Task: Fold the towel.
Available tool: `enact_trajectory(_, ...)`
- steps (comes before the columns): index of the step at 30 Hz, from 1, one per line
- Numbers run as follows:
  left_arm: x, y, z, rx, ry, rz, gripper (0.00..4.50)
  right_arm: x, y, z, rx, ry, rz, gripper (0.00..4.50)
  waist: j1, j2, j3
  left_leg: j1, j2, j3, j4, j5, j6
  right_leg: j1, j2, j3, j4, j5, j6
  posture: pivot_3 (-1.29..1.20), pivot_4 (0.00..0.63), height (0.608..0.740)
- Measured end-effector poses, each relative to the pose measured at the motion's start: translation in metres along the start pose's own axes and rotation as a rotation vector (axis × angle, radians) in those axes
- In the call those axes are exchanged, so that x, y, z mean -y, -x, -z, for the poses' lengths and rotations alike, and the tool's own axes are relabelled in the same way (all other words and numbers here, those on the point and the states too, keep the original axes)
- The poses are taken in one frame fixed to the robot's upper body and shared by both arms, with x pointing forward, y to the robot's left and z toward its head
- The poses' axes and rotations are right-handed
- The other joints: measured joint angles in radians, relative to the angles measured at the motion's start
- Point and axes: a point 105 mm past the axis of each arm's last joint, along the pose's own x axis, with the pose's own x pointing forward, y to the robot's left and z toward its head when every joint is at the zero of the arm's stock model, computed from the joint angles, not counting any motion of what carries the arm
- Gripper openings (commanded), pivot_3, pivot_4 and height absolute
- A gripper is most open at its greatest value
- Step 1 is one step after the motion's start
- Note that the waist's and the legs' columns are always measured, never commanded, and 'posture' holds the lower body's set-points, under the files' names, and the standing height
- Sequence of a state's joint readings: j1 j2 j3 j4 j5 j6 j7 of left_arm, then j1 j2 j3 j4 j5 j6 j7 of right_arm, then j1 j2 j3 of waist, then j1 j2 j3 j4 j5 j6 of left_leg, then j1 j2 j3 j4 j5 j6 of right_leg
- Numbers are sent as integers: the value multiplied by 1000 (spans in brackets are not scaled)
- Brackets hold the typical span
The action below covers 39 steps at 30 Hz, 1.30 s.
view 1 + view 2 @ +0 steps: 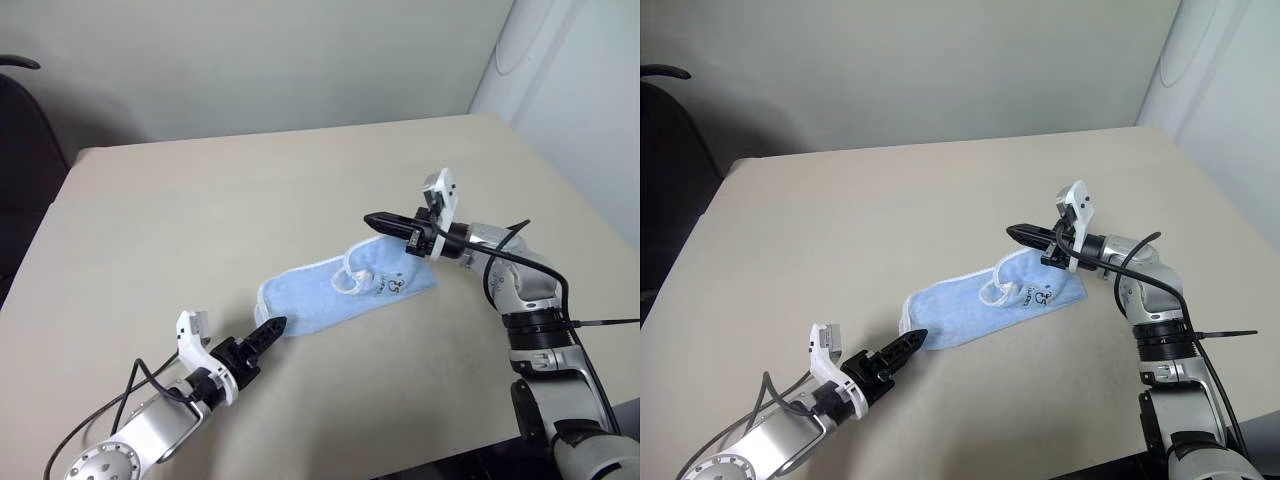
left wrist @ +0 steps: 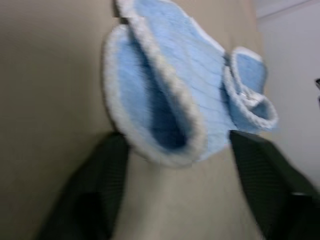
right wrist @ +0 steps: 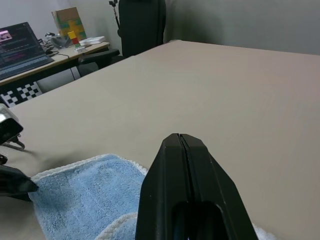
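The towel (image 1: pixel 340 288) is a light blue cloth with whitish edging, lying folded over itself in the middle of the tan table (image 1: pixel 250 200). A small dark mark shows near its right end, where a curled corner sits on top. My left gripper (image 1: pixel 272 330) is low at the towel's left end. In the left wrist view its fingers (image 2: pixel 100 180) stand open on either side of that doubled end (image 2: pixel 165 120), not squeezing it. My right gripper (image 1: pixel 374 219) hovers shut and empty above the towel's right end, pointing left; its closed tips (image 3: pixel 179 137) are over the blue cloth (image 3: pixel 85 195).
A black chair (image 1: pixel 20 130) stands past the table's left back corner. The table's right edge runs close beside my right arm. A desk with a laptop (image 3: pixel 20 45) lies beyond the table's left side.
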<state>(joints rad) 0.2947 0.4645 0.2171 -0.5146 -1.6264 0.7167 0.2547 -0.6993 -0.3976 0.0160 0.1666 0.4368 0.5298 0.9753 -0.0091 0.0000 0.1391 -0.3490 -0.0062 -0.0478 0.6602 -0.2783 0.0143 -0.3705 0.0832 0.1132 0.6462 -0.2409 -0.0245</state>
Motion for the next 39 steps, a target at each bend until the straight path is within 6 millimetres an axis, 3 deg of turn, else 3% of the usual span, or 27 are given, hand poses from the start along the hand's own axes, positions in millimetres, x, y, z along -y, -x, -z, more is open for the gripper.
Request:
enact_trajectory(7,-9,-2,-2,30,-4,-47,20,1,0,0,2,3,7,0,-5,-1,0,-1,0,1,-11,1,-2,-5,0,1,0,0,0,0,150,740)
enact_trajectory(14,-17,8,-8,76,4,-71,20,2,1,1,3,3,14,0,-11,-1,0,-1,2,0,-19,4,-6,-8,2,1,0,-2,-2,0,150,740)
enact_trajectory(20,-36,44,-40,185,-62,-127,20,6,7,8,-15,-7,36,0,-28,-2,1,-1,3,0,-22,4,-7,-10,3,1,1,-2,-4,0,150,740)
enact_trajectory(24,-37,60,-64,250,-118,-119,20,8,7,9,-15,-7,43,0,-27,-3,1,-1,2,0,-22,4,-7,-10,3,1,1,-2,-4,0,150,740)
enact_trajectory(27,-22,58,-75,254,-188,-54,20,10,7,11,-14,-7,47,0,-21,-4,1,-1,2,-1,-20,4,-7,-10,2,1,1,-2,-4,0,150,740)
enact_trajectory(31,25,47,-83,205,-387,98,20,11,6,14,-19,-12,51,0,-15,-5,1,-1,2,-1,-17,4,-7,-9,2,1,0,0,-4,0,150,740)
enact_trajectory(39,107,6,-54,-39,-692,431,20,15,5,18,-21,-11,76,0,-17,-5,1,-3,2,-2,-16,4,-7,-9,2,0,1,1,-4,0,150,740)
